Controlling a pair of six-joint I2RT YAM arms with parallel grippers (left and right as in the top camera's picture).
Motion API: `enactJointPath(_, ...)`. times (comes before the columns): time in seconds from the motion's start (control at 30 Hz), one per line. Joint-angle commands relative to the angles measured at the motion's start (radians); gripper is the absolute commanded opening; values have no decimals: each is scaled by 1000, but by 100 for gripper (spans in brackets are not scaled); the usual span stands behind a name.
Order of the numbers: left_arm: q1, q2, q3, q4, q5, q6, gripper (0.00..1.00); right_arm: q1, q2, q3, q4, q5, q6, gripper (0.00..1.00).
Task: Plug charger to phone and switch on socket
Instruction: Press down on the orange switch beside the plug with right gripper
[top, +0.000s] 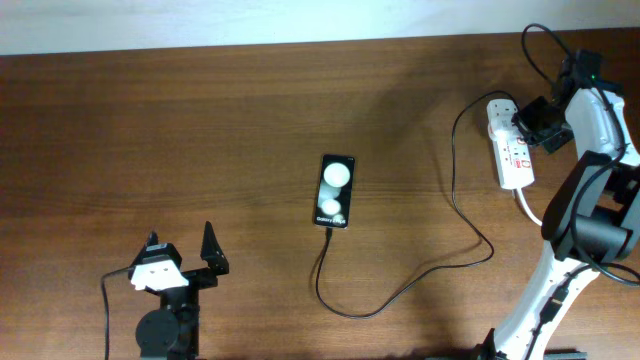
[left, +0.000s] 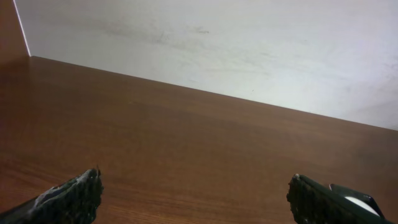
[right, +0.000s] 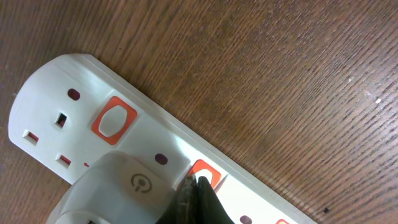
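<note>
The black phone (top: 335, 190) lies mid-table showing two white round spots. The thin black charger cable (top: 400, 295) runs from the phone's near end in a loop to the white adapter (top: 500, 108) plugged into the white power strip (top: 512, 150) at the right. In the right wrist view the adapter (right: 124, 186) sits on the strip (right: 68, 87). My right gripper (right: 198, 182) is shut, its tips pressed on a red-orange switch (right: 208, 174) beside the adapter. My left gripper (top: 185, 262) is open and empty near the front left, also seen in the left wrist view (left: 194, 190).
The strip's thick white cord (top: 530, 208) trails toward the right arm's base. Another red-orange switch (right: 113, 120) and an unused outlet sit at the strip's end. A pale wall (left: 249, 43) borders the table's far edge.
</note>
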Motion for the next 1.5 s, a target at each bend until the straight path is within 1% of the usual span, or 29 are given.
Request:
enactJointPath(0.0, 5, -4, -6, 2, 1, 16, 99, -2, 18, 19, 5, -18, 3, 4)
enactJointPath(0.47, 5, -4, -6, 2, 1, 16, 99, 47, 53, 7, -23, -20, 3, 4)
enactJointPath(0.67, 5, -4, -6, 2, 1, 16, 99, 44, 54, 8, -21, -20, 3, 4)
enactJointPath(1.0, 5, -4, -6, 2, 1, 16, 99, -24, 54, 57, -56, -17, -2, 4)
enactJointPath(1.27, 5, -4, -6, 2, 1, 16, 99, 24, 54, 53, -50, -28, -5, 4)
enactJointPath(1.47, 5, -4, -6, 2, 1, 16, 99, 31, 54, 53, -48, -48, -8, 4)
